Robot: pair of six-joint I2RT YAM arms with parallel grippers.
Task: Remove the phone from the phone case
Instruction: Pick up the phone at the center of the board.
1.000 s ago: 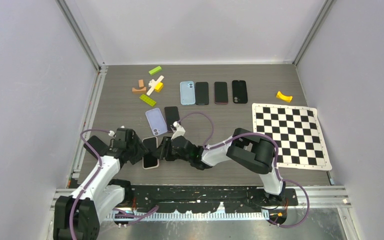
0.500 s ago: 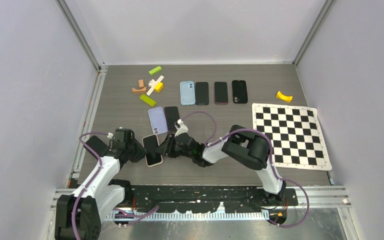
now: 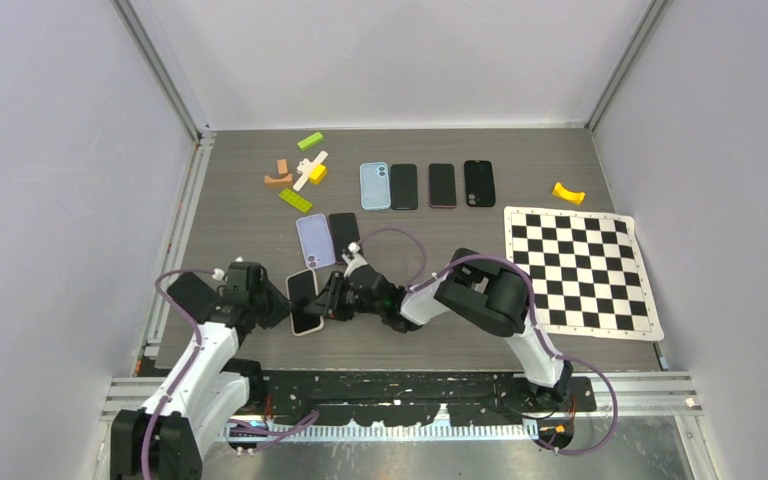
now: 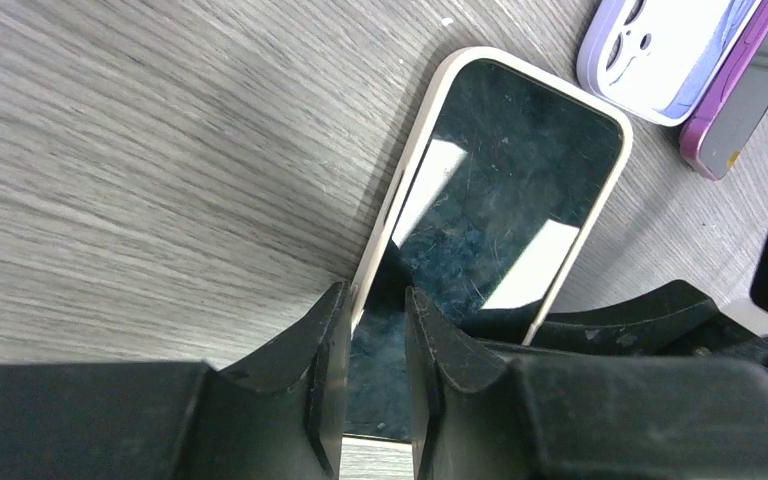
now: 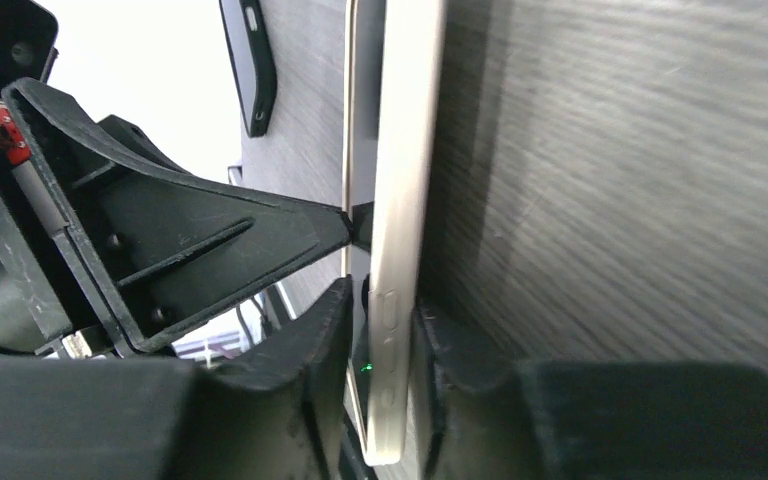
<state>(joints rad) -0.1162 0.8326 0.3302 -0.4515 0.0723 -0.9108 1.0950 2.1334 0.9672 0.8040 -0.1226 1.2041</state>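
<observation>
My left claw [image 4: 375,300] is clamped on one long edge of the phone [image 4: 505,190] in its cream case [image 4: 407,170], and my right claw [image 5: 378,300] is clamped on the opposite edge. The phone is at the surface's [image 3: 250,225] near left, just in front of a lilac case [image 3: 313,241].

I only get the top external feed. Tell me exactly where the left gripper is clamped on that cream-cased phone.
Observer: In the left wrist view, the left gripper has its fingers astride one long rim of the cream case, about midway along it.
Operator: Now report the right one.
Observer: In the right wrist view, the right gripper pinches the case edge-on, with one finger on its front and one on its back.
</observation>
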